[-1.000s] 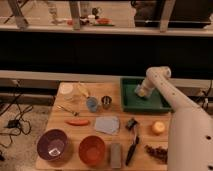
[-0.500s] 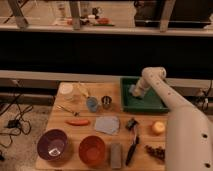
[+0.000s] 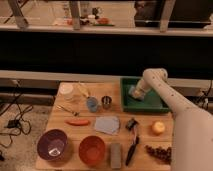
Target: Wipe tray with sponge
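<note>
1 arm, 1 gripper (image 3: 137, 90), lowered into the left part of the tray (image 3: 152, 102). The tray, dark green with a low rim, sits at the far right corner of the wooden table (image 3: 145, 120), its long axis running left to right. A small pale blue patch, apparently the sponge (image 3: 132, 92), lies on the tray floor at the gripper's tip, touching it or just under it; the view is too coarse to separate the 2.

The gripper is shut, but whether it grips the sponge or only presses on it, cannot be told.

Key relation: from the gripper, most of the bare tray floor extends to the right along the long axis, with a narrower strip on the near side. A wiping stroke would therefore likely run rightward, toward the robot's own body.

Arm pose: the white arm rises from the lower right, bends at an elbow (image 3: 154, 76) above the tray's far edge, then slopes down and left to the tray floor.

Not involved: 2 bowls (image 3: 52, 145) at the near left, and a flat grey-blue cloth (image 3: 106, 125) at mid-table, well apart from the tray.
</note>
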### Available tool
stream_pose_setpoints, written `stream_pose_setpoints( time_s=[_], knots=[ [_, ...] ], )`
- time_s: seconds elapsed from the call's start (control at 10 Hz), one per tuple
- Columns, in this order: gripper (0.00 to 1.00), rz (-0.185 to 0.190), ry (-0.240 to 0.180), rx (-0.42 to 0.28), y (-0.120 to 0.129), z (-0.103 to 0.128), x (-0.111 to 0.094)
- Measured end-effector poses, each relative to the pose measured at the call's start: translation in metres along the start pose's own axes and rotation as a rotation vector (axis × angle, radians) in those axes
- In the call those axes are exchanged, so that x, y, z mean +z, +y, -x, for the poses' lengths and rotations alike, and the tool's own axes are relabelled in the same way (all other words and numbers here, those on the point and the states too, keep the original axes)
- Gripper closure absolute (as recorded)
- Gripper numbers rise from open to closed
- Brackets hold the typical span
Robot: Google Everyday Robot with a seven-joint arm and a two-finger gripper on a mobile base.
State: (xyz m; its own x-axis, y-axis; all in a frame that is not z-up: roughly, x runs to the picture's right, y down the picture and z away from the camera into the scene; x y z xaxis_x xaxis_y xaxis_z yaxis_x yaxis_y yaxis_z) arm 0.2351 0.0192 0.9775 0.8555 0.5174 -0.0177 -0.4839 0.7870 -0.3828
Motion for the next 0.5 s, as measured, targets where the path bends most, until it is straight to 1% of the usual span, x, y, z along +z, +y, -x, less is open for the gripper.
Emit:
stream_pose_setpoints(
  time_s=[0.3,0.5],
  knots=[
    [1.0,0.003,0.0,-0.013,0.016,-0.002,-0.018],
    [1.0,0.012,0.003,-0.016,0.032,-0.011,-0.03]
  ],
)
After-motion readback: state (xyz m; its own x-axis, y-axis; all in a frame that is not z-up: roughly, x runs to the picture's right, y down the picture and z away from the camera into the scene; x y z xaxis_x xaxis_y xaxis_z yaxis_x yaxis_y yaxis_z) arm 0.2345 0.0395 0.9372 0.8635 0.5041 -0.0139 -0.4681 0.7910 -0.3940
